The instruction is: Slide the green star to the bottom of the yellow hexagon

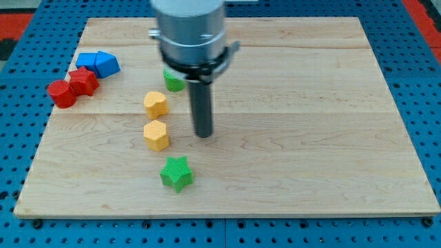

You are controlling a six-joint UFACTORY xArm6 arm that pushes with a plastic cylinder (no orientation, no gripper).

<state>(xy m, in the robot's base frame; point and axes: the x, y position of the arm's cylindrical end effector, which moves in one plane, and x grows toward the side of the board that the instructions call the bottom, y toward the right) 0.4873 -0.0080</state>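
The green star (177,173) lies near the view's bottom, left of centre. The yellow hexagon (156,135) sits just above it and a little to the left, a small gap between them. A second yellow block (156,104) with a rounded, heart-like shape lies above the hexagon. My tip (203,135) rests on the board to the right of the yellow hexagon and above-right of the green star, touching neither.
A green block (172,80) is partly hidden behind the arm near the view's top. At the view's left lie a blue block group (97,63) and two red blocks (83,81) (61,94). The wooden board (310,138) sits on a blue pegboard.
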